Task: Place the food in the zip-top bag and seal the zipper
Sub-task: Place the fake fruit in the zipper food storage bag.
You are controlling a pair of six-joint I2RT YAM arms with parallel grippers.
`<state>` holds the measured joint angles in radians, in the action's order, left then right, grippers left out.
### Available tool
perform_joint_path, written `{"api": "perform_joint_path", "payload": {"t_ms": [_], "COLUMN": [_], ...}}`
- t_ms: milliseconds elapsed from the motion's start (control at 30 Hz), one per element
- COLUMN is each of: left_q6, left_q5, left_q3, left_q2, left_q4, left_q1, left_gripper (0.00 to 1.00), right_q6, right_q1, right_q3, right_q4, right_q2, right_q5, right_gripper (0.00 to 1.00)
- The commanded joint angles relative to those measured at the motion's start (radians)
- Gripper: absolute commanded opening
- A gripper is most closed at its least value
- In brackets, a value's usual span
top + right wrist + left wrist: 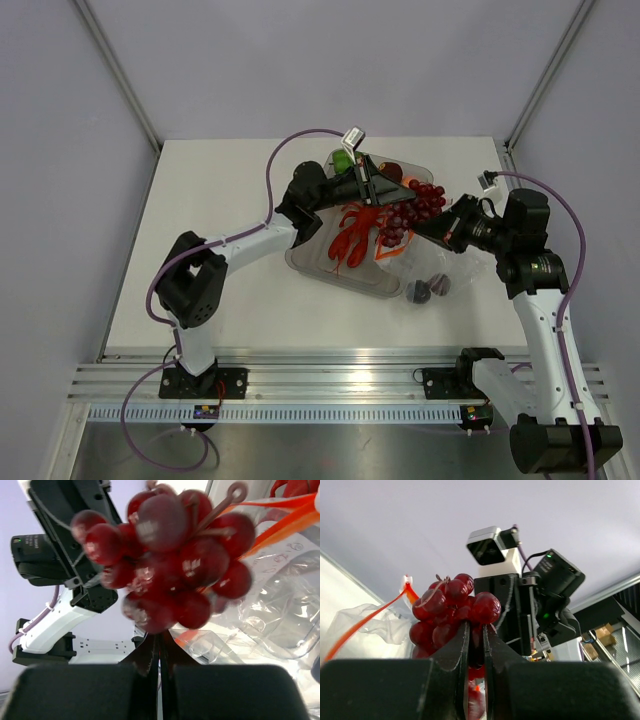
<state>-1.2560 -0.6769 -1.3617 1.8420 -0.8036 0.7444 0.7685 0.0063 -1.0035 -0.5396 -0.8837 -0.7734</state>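
Grapes [452, 610] pinched in my left gripper [476, 645], held up close to the bag's mouth.
My left jaws stand nearly together on the bunch, which hangs above the table between my two grippers. It looks light, knobbly and glossy, so a single berry may roll out. A dip between berries or the stem is the safer hold. My right gripper [160, 652] has its fingers pressed flat together, I judge on the film of the zip-top bag [280, 610], which is thin, crinkly and limp. Beyond, its zipper [365, 622] trails slack. Farther off, the lobster [355, 235] lies in the tray [345, 283].
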Motion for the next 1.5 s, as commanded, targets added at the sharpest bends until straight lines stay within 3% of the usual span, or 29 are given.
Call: {"api": "perform_joint_path", "payload": {"t_ms": [0,400,833,1133,1300,1467], "left_q6": [0.027,0.036,0.104,0.121,0.09,0.135], "left_q5": [0.068,0.039,-0.127,-0.239,-0.219,-0.216], "left_q3": [0.01,0.101,0.225,0.188,0.24,0.262], "left_q2": [-0.007,-0.035,-0.13,-0.11,-0.118,-0.151], "left_q4": [-0.019,-0.042,-0.083,-0.088,-0.164,-0.108], "left_q1": [0.013,0.013,0.013,0.026,0.026,0.027], "left_gripper": [0.0,0.0,0.0,0.0,0.0,0.0], "right_q6": [0.029,0.011,-0.012,-0.014,-0.037,-0.04], "right_q1": [0.006,0.004,0.006,0.006,0.006,0.004], "right_q3": [-0.009,-0.035,-0.066,-0.069,-0.067,-0.067], "right_q4": [0.081,0.095,0.116,0.139,0.112,0.099], "right_q2": [0.014,-0.011,-0.078,-0.103,-0.11,-0.098], "right_q5": [-0.047,0.009,0.069,0.082,0.108,0.14], "right_gripper": [0.0,0.0,0.0,0.0,0.0,0.0]}}
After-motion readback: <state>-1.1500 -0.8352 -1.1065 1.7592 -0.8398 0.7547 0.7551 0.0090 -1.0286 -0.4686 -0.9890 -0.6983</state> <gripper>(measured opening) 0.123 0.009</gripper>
